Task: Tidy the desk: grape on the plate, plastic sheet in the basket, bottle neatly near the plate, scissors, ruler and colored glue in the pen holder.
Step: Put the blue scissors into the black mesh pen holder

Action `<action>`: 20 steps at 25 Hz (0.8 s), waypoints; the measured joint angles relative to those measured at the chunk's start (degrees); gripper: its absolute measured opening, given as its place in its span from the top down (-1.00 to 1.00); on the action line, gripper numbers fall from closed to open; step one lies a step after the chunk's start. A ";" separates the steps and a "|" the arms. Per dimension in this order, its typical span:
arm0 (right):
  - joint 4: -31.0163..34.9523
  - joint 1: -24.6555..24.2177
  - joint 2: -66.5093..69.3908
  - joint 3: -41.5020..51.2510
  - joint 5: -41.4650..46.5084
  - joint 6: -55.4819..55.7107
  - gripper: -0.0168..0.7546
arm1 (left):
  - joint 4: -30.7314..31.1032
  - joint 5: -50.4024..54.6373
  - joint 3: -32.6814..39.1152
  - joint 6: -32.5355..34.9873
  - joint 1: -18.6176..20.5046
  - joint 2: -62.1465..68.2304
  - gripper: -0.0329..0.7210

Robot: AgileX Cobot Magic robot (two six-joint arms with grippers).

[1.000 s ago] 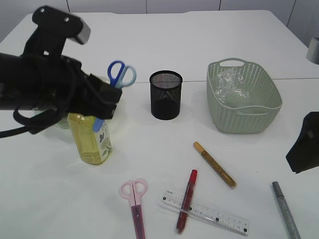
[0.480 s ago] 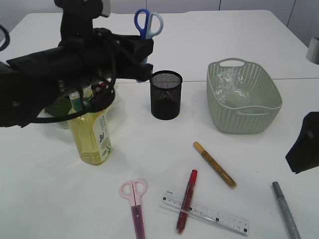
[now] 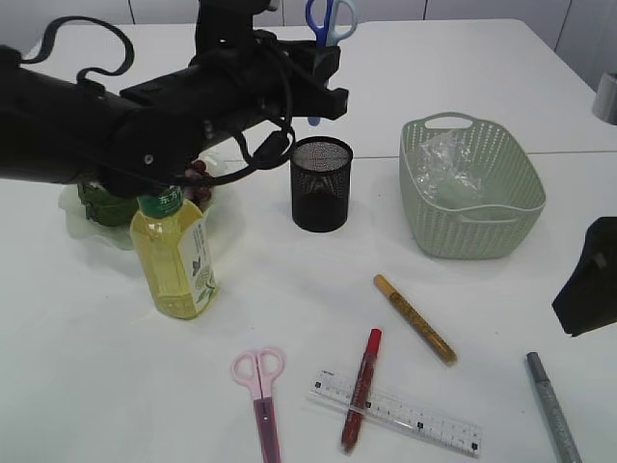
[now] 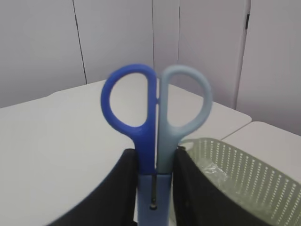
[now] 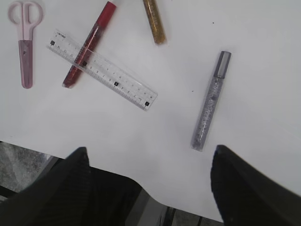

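Note:
My left gripper [image 3: 323, 82] is shut on blue scissors [image 3: 330, 19], handles up, above and slightly behind the black mesh pen holder [image 3: 321, 183]. The left wrist view shows the scissors [image 4: 155, 108] clamped between the jaws [image 4: 155, 188]. Pink scissors [image 3: 260, 391], a clear ruler [image 3: 395, 412], and red [image 3: 362, 389], gold [image 3: 415, 318] and silver [image 3: 551, 405] glue pens lie on the table in front. The yellow bottle [image 3: 175, 256] stands by the plate [image 3: 77, 227] holding grapes [image 3: 198, 183]. The plastic sheet [image 3: 445, 159] lies in the green basket [image 3: 472, 188]. My right gripper [image 5: 148, 179] is open and empty over the front edge.
The right wrist view shows the ruler [image 5: 101, 70] across the red glue [image 5: 89, 44], the pink scissors [image 5: 26, 37] and the silver glue [image 5: 210, 101]. The left arm spans the table's back left, above the plate.
My left gripper has carried the blue scissors right and up, from beside the bottle to above the pen holder. The right arm has not moved.

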 joint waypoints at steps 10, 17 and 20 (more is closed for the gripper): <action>0.57 0.00 0.00 0.00 -1.16 0.00 -0.55 | -1.81 -0.12 -6.11 0.00 1.86 5.33 0.48; 1.82 0.00 0.00 0.00 -1.73 0.00 -0.55 | -4.96 -0.12 -8.49 0.00 1.86 6.02 0.48; 2.12 0.00 0.00 0.00 -1.73 0.00 -0.56 | -6.93 -0.23 -11.27 0.00 1.86 8.07 0.48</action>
